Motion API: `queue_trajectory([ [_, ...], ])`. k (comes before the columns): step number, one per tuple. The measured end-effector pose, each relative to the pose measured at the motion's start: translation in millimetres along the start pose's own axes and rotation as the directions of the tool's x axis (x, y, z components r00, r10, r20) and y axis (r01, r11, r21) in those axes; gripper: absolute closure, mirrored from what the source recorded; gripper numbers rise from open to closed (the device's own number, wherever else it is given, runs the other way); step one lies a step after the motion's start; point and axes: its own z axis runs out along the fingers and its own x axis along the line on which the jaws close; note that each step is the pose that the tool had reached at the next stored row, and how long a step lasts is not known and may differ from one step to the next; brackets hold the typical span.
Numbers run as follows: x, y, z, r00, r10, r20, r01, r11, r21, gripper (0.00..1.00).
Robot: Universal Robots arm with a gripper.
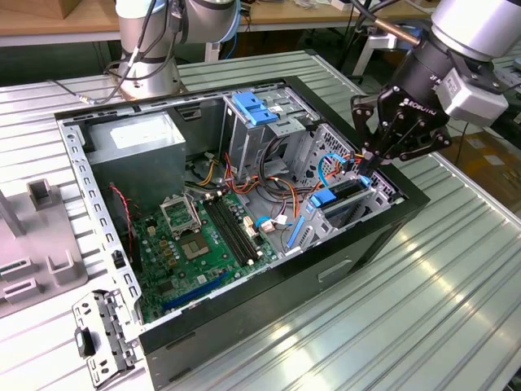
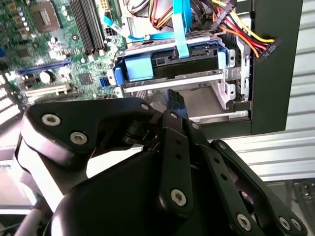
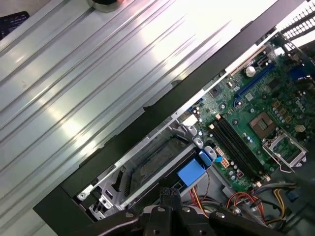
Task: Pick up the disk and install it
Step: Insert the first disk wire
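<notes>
The disk [image 1: 338, 198] sits in a drive bay at the corner of the open computer case [image 1: 269, 301] on the exterior view's right. Its blue plastic carrier [image 2: 138, 69] faces the motherboard, and the carrier's blue tab [image 3: 191, 172] also appears in the first wrist view. My gripper [image 1: 366, 159] hangs just above the bay's outer end, close over the disk. Its two black fingertips [image 2: 174, 98] are pressed together with nothing between them, as the first wrist view also shows at the gripper [image 3: 170, 192].
Inside the case lie a green motherboard [image 1: 203, 236], a grey power-supply box [image 1: 138, 142], a drive cage with a blue latch [image 1: 256, 110] and loose coloured cables [image 1: 277, 191]. A metal bracket [image 1: 102, 334] and a grey fixture [image 1: 32, 244] lie on the ribbed table.
</notes>
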Motion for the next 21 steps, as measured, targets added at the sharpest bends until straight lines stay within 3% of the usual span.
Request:
queue_trajectory([
  [6, 0.0, 0.0, 0.1, 0.9968, -0.081, 0.0004, 0.081, 0.9967, -0.0060, 0.89],
  [10, 0.0, 0.0, 0.1, 0.9904, -0.138, 0.0009, 0.138, 0.9903, -0.0104, 0.89],
  [19, 0.0, 0.0, 0.1, 0.9896, -0.144, 0.0010, 0.144, 0.9895, -0.0109, 0.89],
  [21, 0.0, 0.0, 0.1, 0.9896, -0.144, 0.0010, 0.144, 0.9895, -0.0109, 0.76],
])
